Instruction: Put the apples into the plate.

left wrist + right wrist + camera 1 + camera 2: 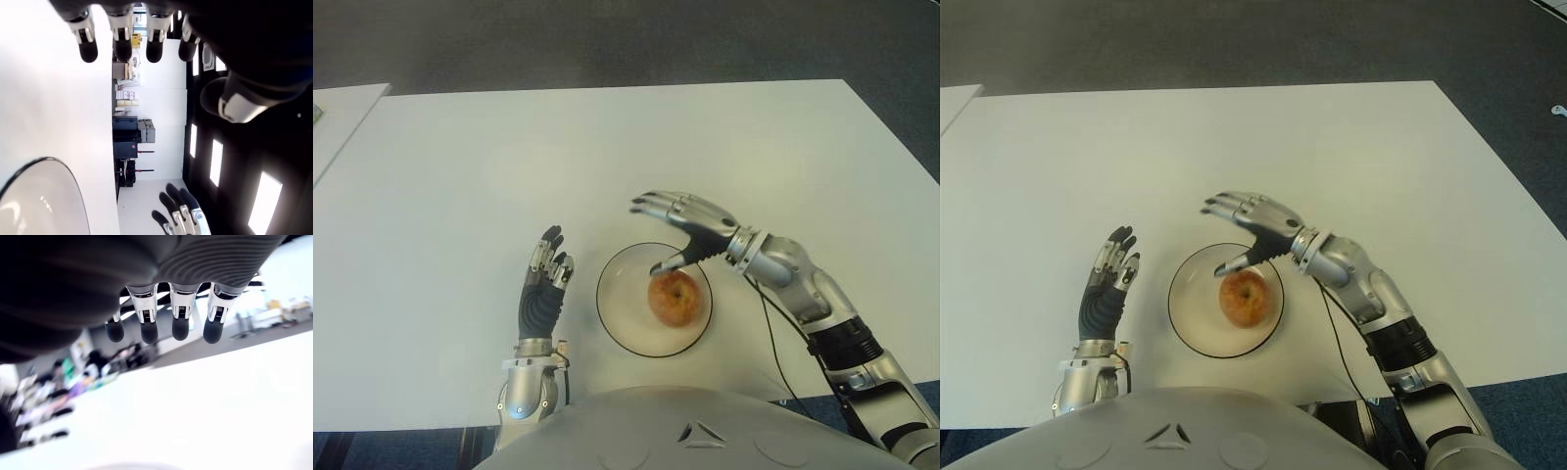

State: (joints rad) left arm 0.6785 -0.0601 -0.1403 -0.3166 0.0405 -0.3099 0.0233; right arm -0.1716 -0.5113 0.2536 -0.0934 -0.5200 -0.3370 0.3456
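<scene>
Resting round apple (677,297), shallow plate (622,318)

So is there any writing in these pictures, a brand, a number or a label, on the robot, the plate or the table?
No text can be read.
Apple, plate and table: no writing shows on them.
Right hand and left hand: no brand or number shows.
Robot's chest, small triangular mark: a shape, not letters.
Boxes and shelves in the room behind, seen in the left wrist view: any labels are too small and blurred to read.
</scene>
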